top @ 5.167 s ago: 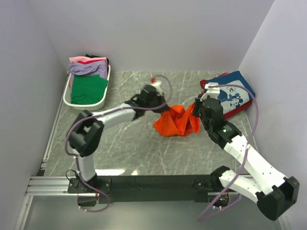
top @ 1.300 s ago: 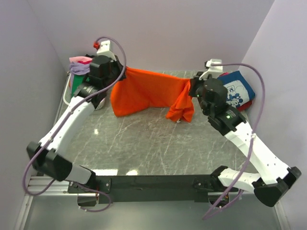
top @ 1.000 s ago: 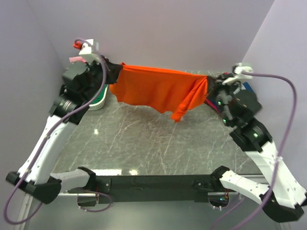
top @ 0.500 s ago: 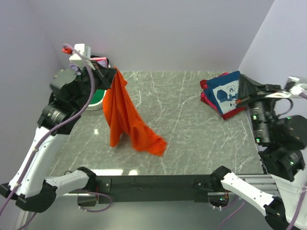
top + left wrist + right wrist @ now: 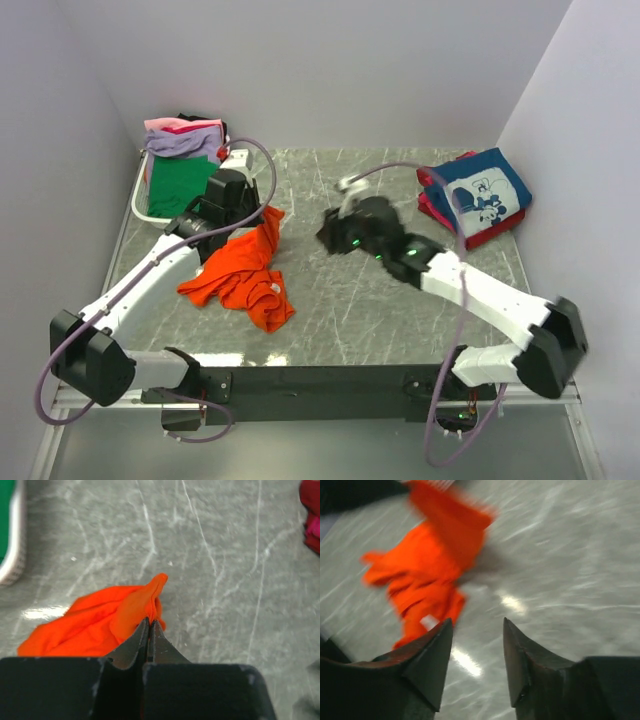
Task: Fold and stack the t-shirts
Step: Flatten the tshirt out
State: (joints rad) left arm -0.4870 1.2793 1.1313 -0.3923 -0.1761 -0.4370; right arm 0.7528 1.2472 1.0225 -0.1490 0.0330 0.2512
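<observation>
The bright orange t-shirt [image 5: 238, 278] lies crumpled on the marble table, left of centre. My left gripper [image 5: 267, 213] is shut on a raised fold at its upper right. In the left wrist view the left gripper [image 5: 150, 622] has its jaws pinched on that orange fold, and the orange t-shirt [image 5: 95, 625] spreads to the left. My right gripper [image 5: 323, 236] hovers open and empty just right of the shirt. In the blurred right wrist view the right gripper [image 5: 476, 625] faces the orange t-shirt [image 5: 427, 572]. A navy printed t-shirt [image 5: 487, 195] lies folded on red and pink ones at the back right.
A white slatted basket [image 5: 141, 206] at the back left holds green [image 5: 183, 183], lavender, pink and black tees. Its rim [image 5: 14, 555] shows in the left wrist view. Walls close in the table on the left, back and right.
My left arm has come down from high up, and the hanging orange shirt now lies heaped on the table. My right arm has swung from the far right in to the middle.
</observation>
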